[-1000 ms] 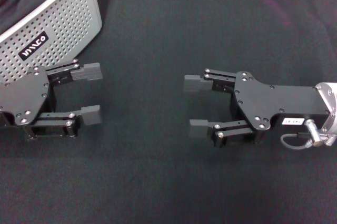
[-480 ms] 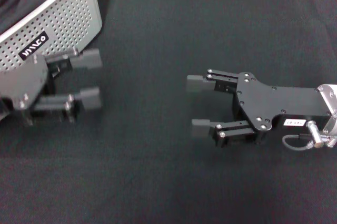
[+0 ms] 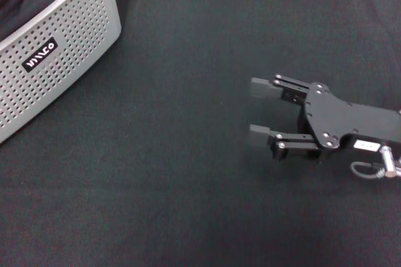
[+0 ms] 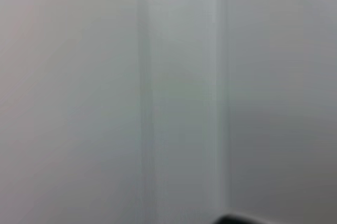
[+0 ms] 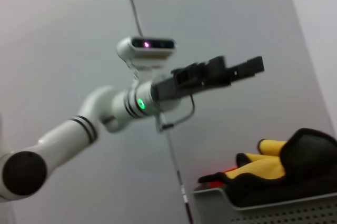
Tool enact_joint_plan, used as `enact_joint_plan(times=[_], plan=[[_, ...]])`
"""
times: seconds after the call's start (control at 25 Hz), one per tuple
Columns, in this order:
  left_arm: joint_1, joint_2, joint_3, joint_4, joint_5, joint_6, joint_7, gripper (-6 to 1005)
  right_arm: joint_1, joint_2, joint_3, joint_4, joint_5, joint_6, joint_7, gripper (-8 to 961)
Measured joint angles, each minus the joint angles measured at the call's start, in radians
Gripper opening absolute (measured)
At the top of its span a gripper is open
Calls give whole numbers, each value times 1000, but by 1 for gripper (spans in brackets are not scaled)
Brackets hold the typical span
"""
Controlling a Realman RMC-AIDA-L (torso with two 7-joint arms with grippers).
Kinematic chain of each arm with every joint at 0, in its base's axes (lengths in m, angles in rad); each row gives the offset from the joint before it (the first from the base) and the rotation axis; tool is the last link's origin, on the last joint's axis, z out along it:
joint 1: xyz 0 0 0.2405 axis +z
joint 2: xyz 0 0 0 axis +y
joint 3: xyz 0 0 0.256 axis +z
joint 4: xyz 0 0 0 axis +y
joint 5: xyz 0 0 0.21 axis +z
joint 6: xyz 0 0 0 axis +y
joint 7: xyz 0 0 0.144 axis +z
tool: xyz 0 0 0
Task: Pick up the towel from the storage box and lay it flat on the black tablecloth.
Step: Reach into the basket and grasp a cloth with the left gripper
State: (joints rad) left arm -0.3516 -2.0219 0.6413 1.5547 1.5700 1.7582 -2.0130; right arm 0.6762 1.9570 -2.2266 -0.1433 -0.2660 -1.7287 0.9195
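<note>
Only the right gripper point(image 3: 258, 110) shows from the head — jaws spread, well above the black tablecloth point(image 3: 175, 173). Meanwhile the right wrist view catches the left gripper point(image 5: 247, 69) raised above the storage box point(image 5: 263, 208) — jaw state unclear; no towel discernible among dark and yellow cloth.

black tablecloth point(image 3: 175, 173): matt black woven fabric, fine grainy texture
storage box point(image 3: 69, 35): light grey plastic, smooth rim, walls perforated with small round holes (glossy black label, white letters)
right gripper point(image 3: 260, 110): matt black metal plates, silver screw heads, dull dark pads
left arm point(image 5: 100, 113): glossy white plastic shell, black rings
</note>
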Motion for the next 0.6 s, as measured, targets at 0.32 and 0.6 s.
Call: enact_joint_plan(times=[0.32,0.6], plan=[[-14,-55,25,370,500,-234,-223,737,-48,5,32,1,0,29,-23,848],[-37,-70,187,343,822,-323,-330,693,-50,10,43,0,-4,51,-24,847]])
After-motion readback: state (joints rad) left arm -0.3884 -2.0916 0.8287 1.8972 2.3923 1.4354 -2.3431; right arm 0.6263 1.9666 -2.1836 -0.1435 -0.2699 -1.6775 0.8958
